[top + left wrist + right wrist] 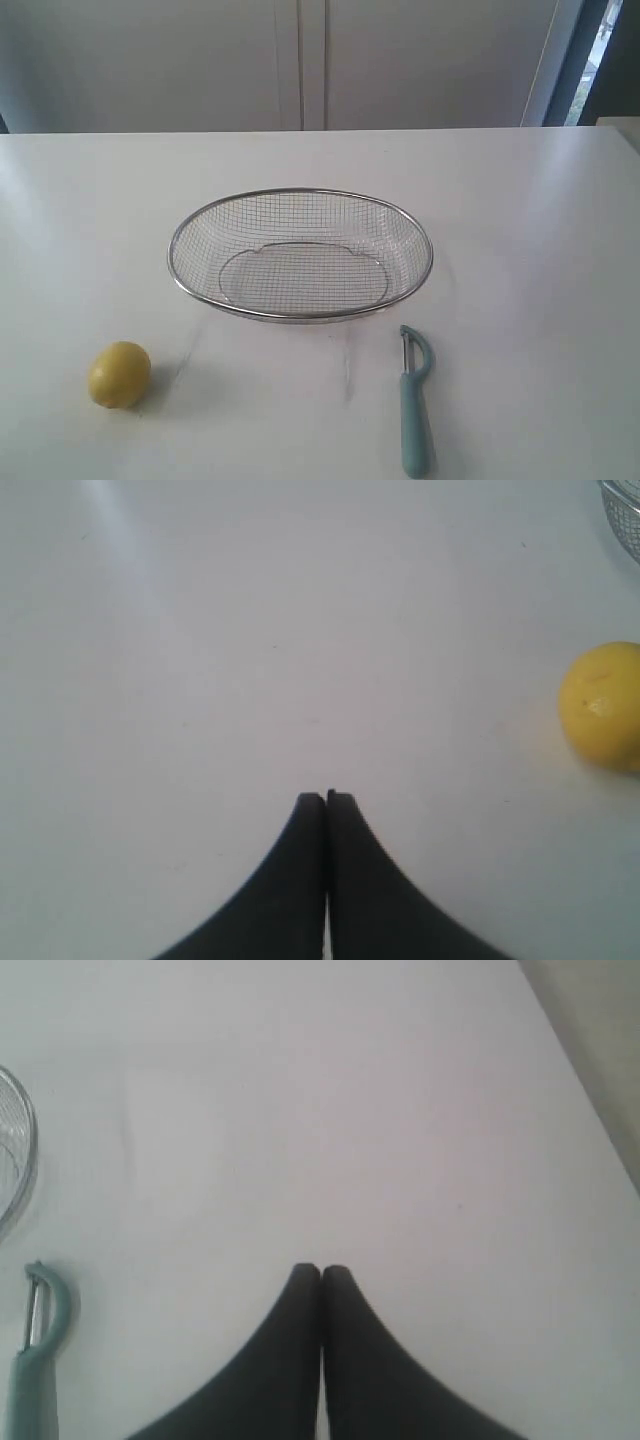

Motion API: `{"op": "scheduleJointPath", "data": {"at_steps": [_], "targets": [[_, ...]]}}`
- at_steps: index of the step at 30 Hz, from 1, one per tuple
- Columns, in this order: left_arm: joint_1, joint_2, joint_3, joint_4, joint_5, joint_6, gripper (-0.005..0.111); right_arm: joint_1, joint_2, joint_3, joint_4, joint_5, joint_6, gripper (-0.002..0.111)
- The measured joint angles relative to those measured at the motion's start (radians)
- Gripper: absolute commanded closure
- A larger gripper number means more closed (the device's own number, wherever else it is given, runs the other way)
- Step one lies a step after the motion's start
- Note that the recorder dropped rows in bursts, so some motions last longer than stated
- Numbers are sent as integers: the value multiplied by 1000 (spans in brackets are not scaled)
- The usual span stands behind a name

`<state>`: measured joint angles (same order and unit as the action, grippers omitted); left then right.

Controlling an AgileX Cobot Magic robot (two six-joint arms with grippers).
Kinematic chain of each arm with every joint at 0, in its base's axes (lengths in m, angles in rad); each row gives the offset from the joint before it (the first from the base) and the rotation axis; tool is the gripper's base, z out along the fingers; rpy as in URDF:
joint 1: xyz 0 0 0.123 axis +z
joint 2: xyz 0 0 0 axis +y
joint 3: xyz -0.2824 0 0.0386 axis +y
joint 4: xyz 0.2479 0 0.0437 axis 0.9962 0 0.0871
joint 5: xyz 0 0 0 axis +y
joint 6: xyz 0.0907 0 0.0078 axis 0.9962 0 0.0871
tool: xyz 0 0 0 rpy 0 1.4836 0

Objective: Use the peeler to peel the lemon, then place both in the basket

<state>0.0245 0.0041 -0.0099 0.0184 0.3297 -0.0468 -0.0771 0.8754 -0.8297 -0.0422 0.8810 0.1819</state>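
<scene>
The yellow lemon (120,374) rests on the white table near the front left; it also shows at the edge of the left wrist view (603,706). The peeler (413,397), pale teal handle and metal blade, lies near the front right, head toward the basket; its head shows in the right wrist view (38,1350). The silver wire-mesh basket (300,192) stands in the middle with nothing in it. My left gripper (326,798) is shut on nothing, above bare table and apart from the lemon. My right gripper (320,1271) is shut on nothing too, high above bare table to the right of the peeler. Neither arm shows in the exterior view.
A corner of the basket rim shows in the left wrist view (622,510) and in the right wrist view (22,1145). The table's far edge (300,131) meets a pale wall. A table edge runs past the right gripper (585,1070).
</scene>
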Motion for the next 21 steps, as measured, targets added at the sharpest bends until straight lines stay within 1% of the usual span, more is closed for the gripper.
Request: {"op": "scheduleJointPath", "data": {"at_steps": [5,10,21], "targets": [[0,0,0,0,0,0,107,0,117,-6,42,42,-10,108],[0,0,0,0,0,0,107,0,181,-6,91,53,-33,108],[0,0,0,0,0,0,107,0,288,-6,117,109,-84,108]]}}
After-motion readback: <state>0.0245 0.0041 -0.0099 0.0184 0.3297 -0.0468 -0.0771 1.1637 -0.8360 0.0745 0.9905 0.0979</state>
